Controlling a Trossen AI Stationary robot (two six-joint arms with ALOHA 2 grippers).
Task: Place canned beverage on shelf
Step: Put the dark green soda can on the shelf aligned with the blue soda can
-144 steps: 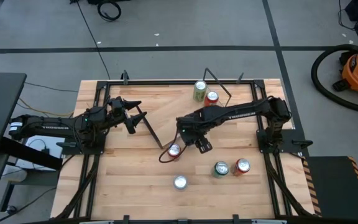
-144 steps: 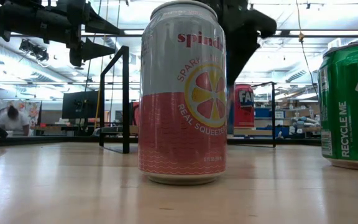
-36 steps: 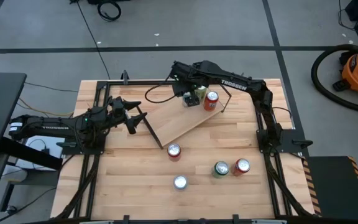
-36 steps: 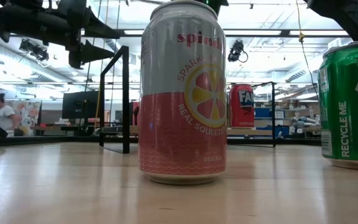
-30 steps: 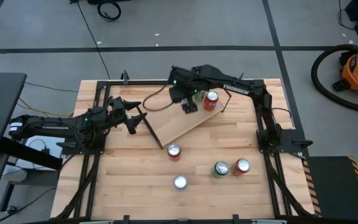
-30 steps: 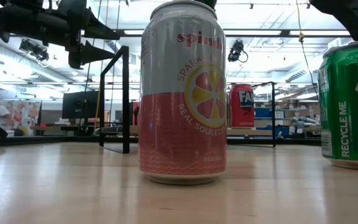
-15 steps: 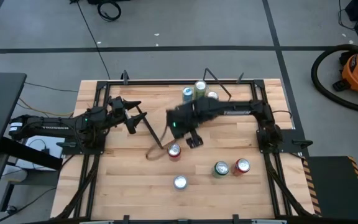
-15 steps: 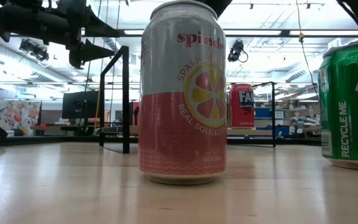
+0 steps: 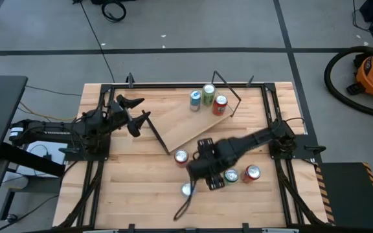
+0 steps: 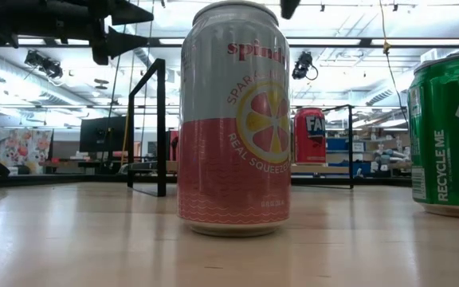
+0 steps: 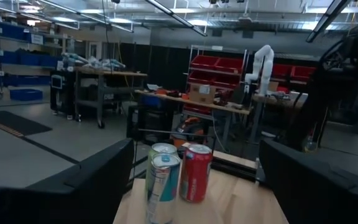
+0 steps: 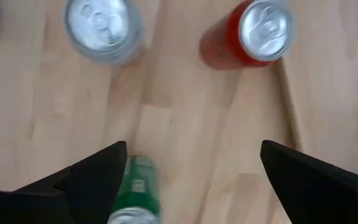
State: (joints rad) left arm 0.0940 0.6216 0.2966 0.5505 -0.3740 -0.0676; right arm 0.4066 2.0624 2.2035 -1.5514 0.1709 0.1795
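Observation:
The shelf (image 9: 193, 123) is a light-wood board with black rod frames, lying slantwise across the far middle of the table. A teal can (image 9: 195, 99), a green can (image 9: 208, 92) and a red can (image 9: 221, 103) stand on its far right end; they also show in the left wrist view (image 11: 164, 186). My right gripper (image 9: 199, 176) is open and empty, pointing down above the table between a red can (image 12: 260, 28), a silver-topped pink-and-white can (image 12: 104, 28) and a green can (image 12: 135, 196). My left gripper (image 9: 136, 111) is open and empty at the shelf's left end.
Another red can (image 9: 252, 172) stands beside the green one near the table's right side. In the low view the pink-and-white can (image 10: 233, 119) fills the foreground, with the green can (image 10: 449, 135) at its right. A black frame runs round the table's edge (image 9: 173, 84).
My right gripper has let go of the teal can, which now stands on the shelf by the green and red cans. It has swung from the shelf toward the table's near edge and now hangs over the loose cans. My left gripper has risen slightly.

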